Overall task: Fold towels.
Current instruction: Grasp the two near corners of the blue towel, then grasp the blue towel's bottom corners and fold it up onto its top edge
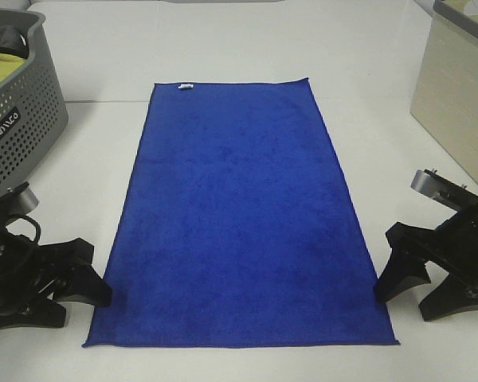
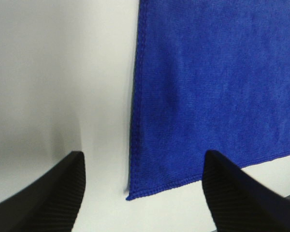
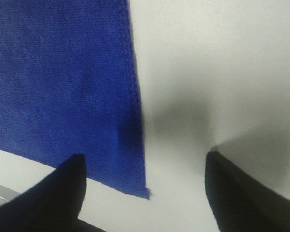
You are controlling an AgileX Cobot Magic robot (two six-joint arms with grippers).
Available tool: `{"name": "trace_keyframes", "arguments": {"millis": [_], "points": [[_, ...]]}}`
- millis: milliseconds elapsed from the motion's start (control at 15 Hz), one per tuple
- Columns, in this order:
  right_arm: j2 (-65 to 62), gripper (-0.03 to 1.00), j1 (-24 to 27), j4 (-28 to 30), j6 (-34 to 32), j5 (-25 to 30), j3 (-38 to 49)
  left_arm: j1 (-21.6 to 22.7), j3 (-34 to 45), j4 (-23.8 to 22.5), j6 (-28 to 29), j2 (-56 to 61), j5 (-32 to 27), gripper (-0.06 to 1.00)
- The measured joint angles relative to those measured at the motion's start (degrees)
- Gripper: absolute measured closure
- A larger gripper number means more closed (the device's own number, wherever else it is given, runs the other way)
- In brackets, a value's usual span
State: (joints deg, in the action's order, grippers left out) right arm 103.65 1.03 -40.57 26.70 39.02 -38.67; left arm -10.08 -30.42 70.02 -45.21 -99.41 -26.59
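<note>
One blue towel [image 1: 239,215] flat on white table [image 1: 303,40]

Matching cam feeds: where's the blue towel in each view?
Exterior high: blue towel spread flat, centre frame, white tag at far edge.
Left wrist: its near left corner, inside the open left gripper.
Right wrist: its near right corner, inside the open right gripper.
Shared landmark: towel's near short hem.

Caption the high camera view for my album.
Royal-blue towel spread flat on a white table, the left gripper and right gripper open beside its near corners.
</note>
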Motion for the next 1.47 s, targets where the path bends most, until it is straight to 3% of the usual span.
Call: {"name": "trace_keyframes", "arguments": {"millis": [400,667,733,867,933,1000,1267,1467], "points": [[4.24,0.33,-0.06,-9.8,6.7,4.01,-0.4,-5.1,-6.36,2.58,0.0,-6.36,-1.78,0.29],[4.18,0.36,-5.96,-11.12,6.13,1.49,-0.4,-6.13,-7.68,2.98,0.0,-7.56,-1.66,0.38],[4.18,0.4,-6.42,-11.17,5.56,0.92,-0.4,-6.13,-7.68,2.98,0.0,-7.79,-1.43,0.44],[4.35,0.59,-6.65,-10.6,5.27,-1.49,-0.29,-6.13,-7.62,2.52,-0.29,-8.42,-0.17,0.67],[4.58,0.79,-6.65,-10.31,5.1,-2.35,-0.29,-6.13,-7.51,2.41,-1.26,-8.54,-0.11,0.89],[4.81,0.93,-6.65,-10.2,4.58,-2.86,-0.29,-6.13,-7.39,2.35,-2.01,-8.54,-0.11,0.93],[3.61,0.95,-6.65,-9.57,3.72,-2.98,0.17,-6.13,-7.1,1.26,-2.01,-8.19,-3.5,0.94],[-0.69,0.95,-6.65,-8.31,3.67,-3.55,4.18,-6.13,-2.52,1.2,-1.89,-2.46,-2.58,0.94]]}}
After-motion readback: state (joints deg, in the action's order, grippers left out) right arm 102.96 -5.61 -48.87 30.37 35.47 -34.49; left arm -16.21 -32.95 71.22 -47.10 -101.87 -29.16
